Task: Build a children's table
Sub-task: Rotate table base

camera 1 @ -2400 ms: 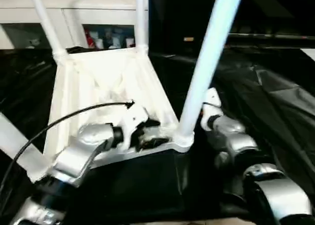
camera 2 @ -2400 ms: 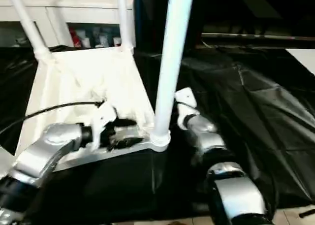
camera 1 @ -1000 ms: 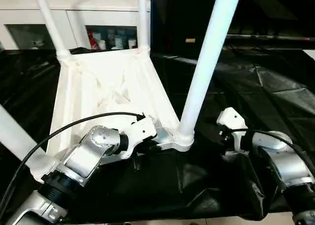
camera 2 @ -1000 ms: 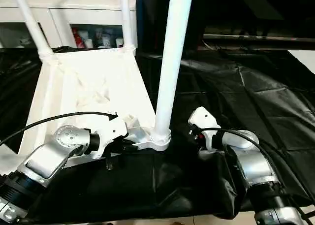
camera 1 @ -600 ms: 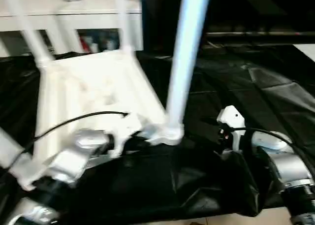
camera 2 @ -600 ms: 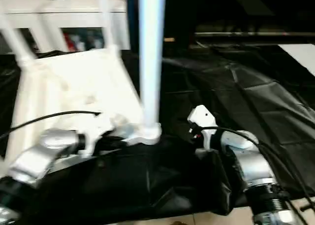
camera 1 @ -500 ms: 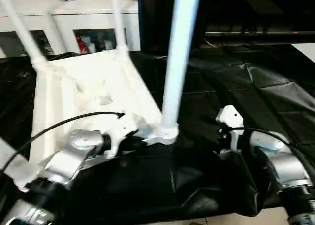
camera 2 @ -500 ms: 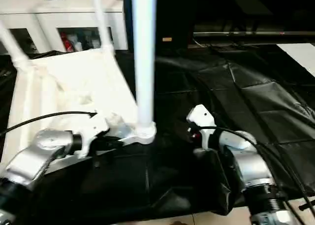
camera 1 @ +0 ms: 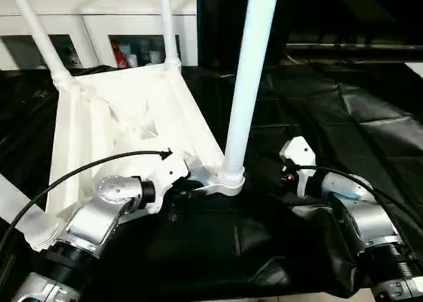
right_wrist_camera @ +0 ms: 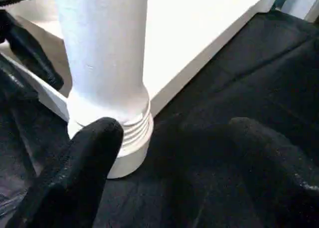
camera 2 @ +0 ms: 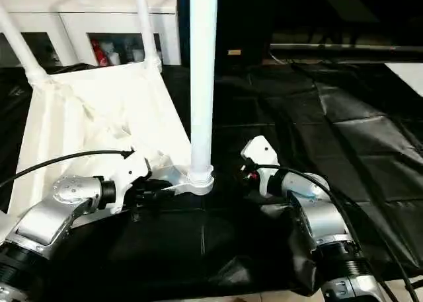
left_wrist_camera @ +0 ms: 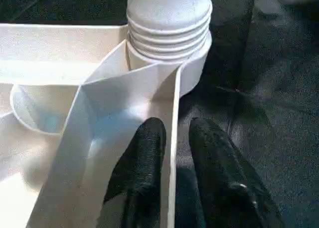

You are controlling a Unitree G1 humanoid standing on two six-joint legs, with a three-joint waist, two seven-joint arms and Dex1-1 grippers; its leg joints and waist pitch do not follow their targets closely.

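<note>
Behind our work stands a white cabinet (camera 1: pixel 99 31) with glass doors, and black sheeting (camera 1: pixel 344 123) covers the surface in front of us. On that sheeting the children's table (camera 1: pixel 125 130) lies upside down, its ribbed underside facing up. Three legs stand upright in corner sockets: the near right leg (camera 1: pixel 248 84) rises tall just ahead of us, and two more stand at the far corners (camera 1: pixel 39 37) (camera 1: pixel 166 28). A fourth leg (camera 1: pixel 16 206) shows at the near left corner. Our left claw (left_wrist_camera: pixel 169 143) straddles the thin rim of the table's near edge beside the socket (left_wrist_camera: pixel 169 43), one finger (left_wrist_camera: pixel 144 158) on each side, with small gaps to the rim, so we cannot tell whether it grips. Our right claw (right_wrist_camera: pixel 169 153) is spread wide, holding nothing, close to the base of the near right leg on the black sheeting
</note>
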